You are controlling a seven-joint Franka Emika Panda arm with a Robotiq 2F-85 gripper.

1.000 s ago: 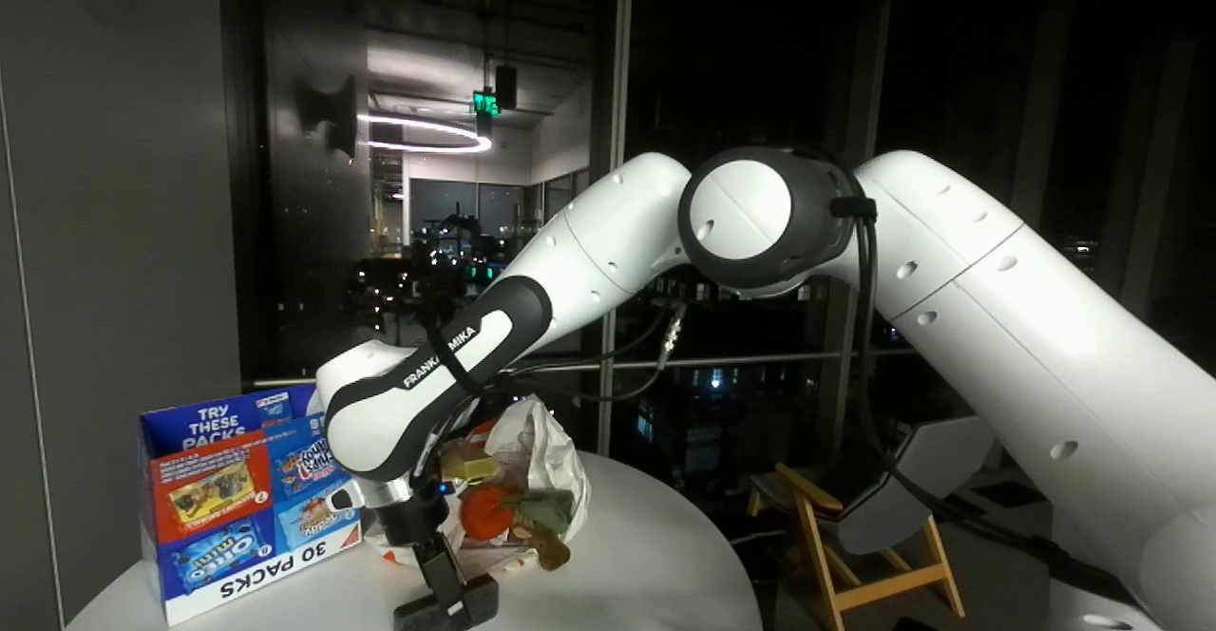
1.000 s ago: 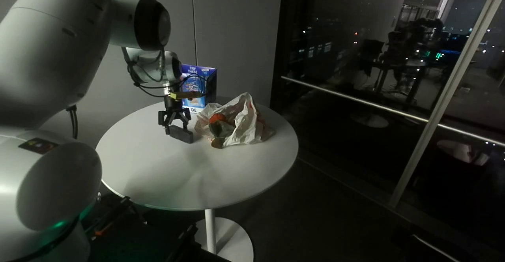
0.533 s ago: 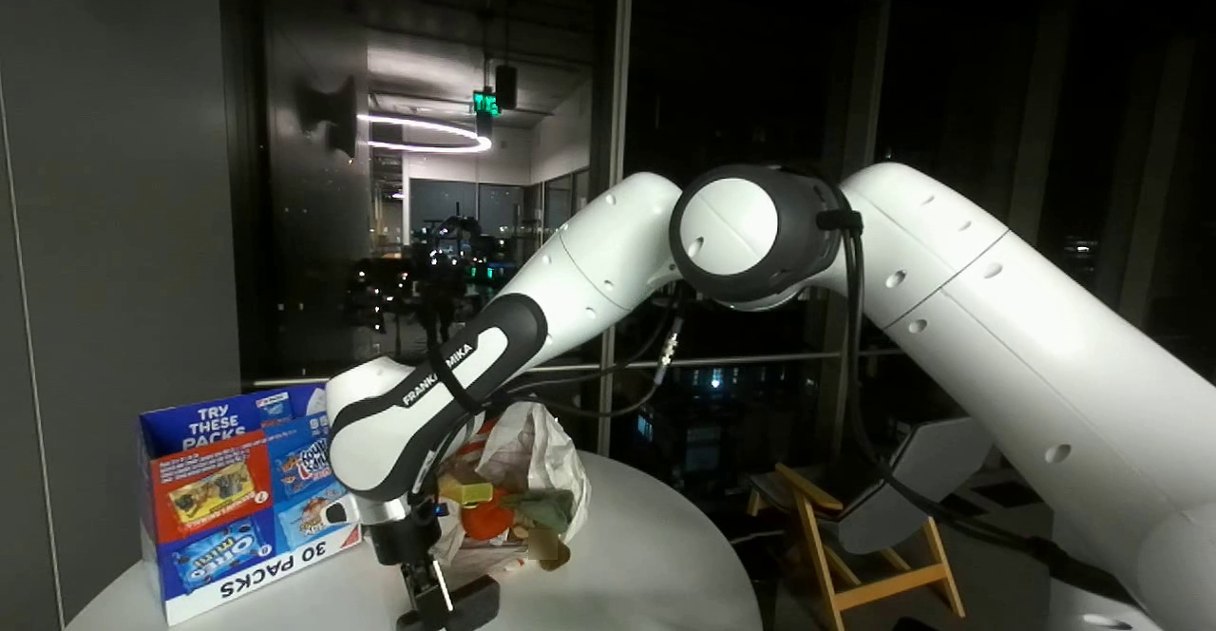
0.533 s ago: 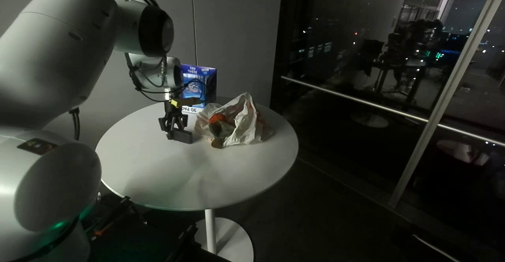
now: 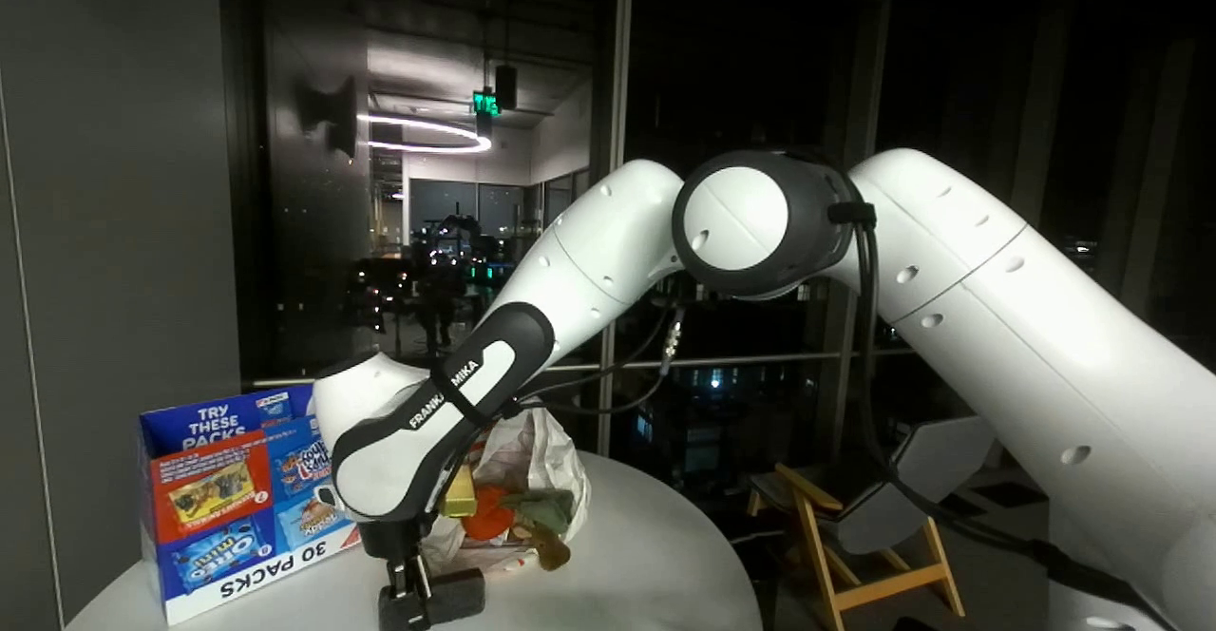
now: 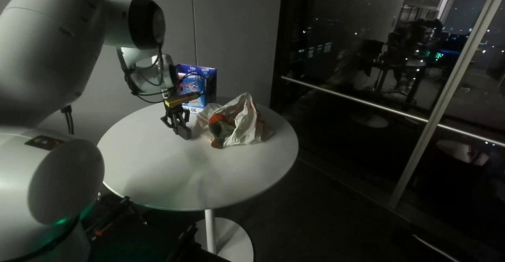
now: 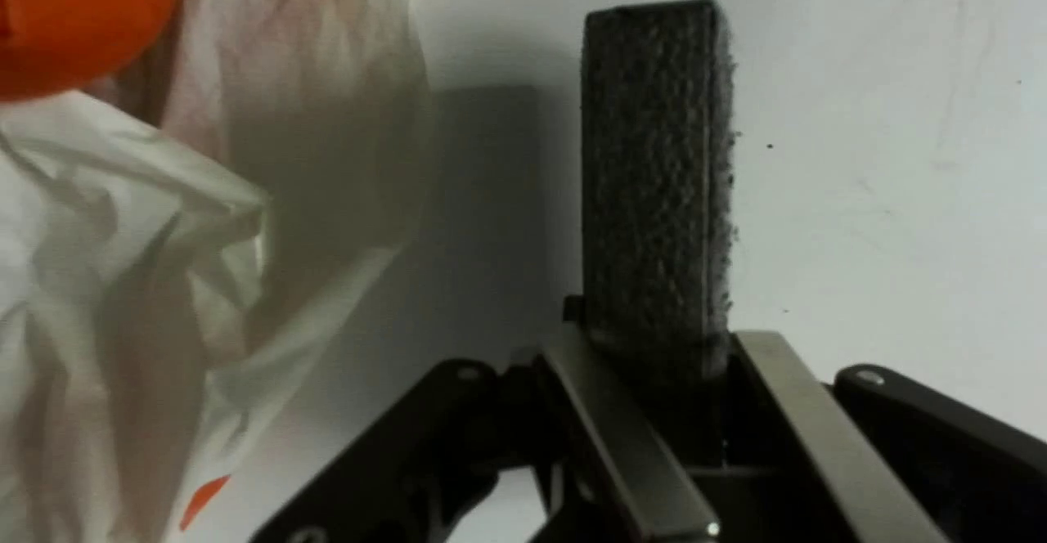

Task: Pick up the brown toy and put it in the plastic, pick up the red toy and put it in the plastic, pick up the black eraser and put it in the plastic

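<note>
My gripper [image 7: 661, 343] is shut on one end of the black eraser [image 7: 650, 175], whose long free part sticks out past the fingertips. A shadow lies apart from the eraser on its left, so it looks slightly raised off the table. Both exterior views show the gripper [image 5: 410, 593] with the eraser [image 6: 183, 131] beside the plastic bag [image 6: 250, 124]. Inside the mouth of the crumpled white plastic bag [image 5: 546, 460] sits the orange-red toy [image 5: 486, 514]. The brown toy [image 5: 551, 552] pokes out at the bag's opening, below a greenish piece [image 5: 546, 509].
A blue and red snack box [image 5: 247, 507] stands on the round white table [image 6: 189, 175], close behind the gripper. A yellow block [image 6: 181, 99] is fixed at the wrist, with loose cables around it. A wooden-framed chair [image 5: 874, 536] is beyond the table.
The jaws have gone from wide apart to shut on the eraser. Since half a second ago the wrist has turned, and the eraser has swung and risen a little with it.
</note>
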